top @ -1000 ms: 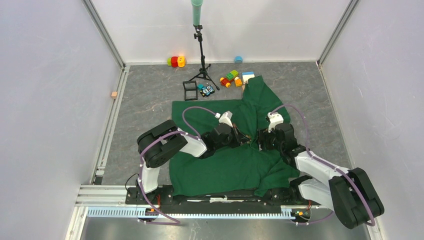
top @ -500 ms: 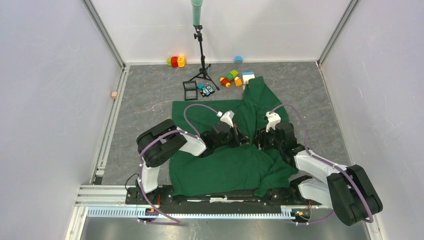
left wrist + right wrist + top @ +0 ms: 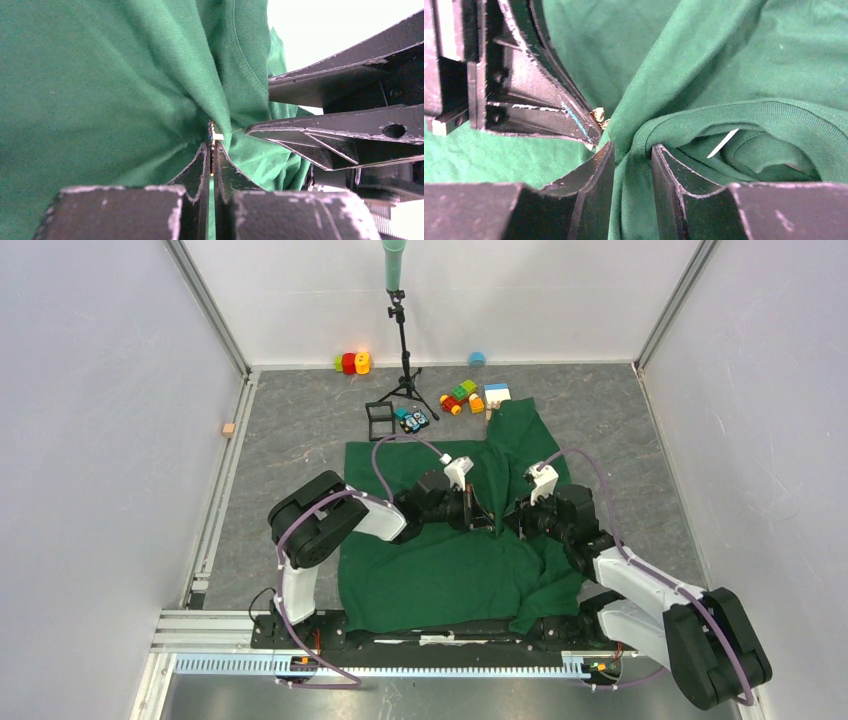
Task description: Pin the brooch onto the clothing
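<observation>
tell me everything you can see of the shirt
The shirt is dark green, soft knit with a ribbed, stitched collar. It lies spread and wrinkled on the grey table, its far end beside the toy blocks. At its middle it is gathered into a raised fold: the right gripper has it between its open fingers beside the collar, and the left gripper presses the brooch against it.

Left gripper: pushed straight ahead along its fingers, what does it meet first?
The T-shirt: a bunched fold sits right at the left gripper tips, just past the brooch it pinches. The right gripper has that fold between its open fingers close beside; depth between them is unclear.
</observation>
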Motion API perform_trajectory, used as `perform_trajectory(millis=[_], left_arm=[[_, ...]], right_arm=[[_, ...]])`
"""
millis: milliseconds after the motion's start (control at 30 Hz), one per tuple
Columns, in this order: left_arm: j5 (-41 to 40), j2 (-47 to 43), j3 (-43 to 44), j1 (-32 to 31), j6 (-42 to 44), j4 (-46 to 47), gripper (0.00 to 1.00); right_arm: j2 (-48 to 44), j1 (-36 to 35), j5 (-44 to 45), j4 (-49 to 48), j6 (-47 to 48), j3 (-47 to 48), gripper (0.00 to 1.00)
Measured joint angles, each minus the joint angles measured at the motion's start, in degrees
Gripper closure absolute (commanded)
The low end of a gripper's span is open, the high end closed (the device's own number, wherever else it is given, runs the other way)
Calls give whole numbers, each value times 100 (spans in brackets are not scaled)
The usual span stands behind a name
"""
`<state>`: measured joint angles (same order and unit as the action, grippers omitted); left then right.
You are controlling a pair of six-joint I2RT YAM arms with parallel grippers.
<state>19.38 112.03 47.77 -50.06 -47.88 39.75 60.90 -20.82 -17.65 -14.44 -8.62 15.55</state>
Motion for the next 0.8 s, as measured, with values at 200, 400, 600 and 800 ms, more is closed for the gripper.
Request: perform_trajectory(millis=[200,400,600,800], left_arm=[[605,0,136,186,391,-116,98],[984,0,227,282,503,-195,98],[1215,28,256,286,505,-188,98],[1298,87,256,297,507,-186,98]], right_arm=[[-433,-2,-208,-9,146,-168,59],[-811,-2,-201,33,225,-332,49],[-1432,-2,-286,-17,264,-660,50],[-1408,-2,-442,-280,245,-804,59]])
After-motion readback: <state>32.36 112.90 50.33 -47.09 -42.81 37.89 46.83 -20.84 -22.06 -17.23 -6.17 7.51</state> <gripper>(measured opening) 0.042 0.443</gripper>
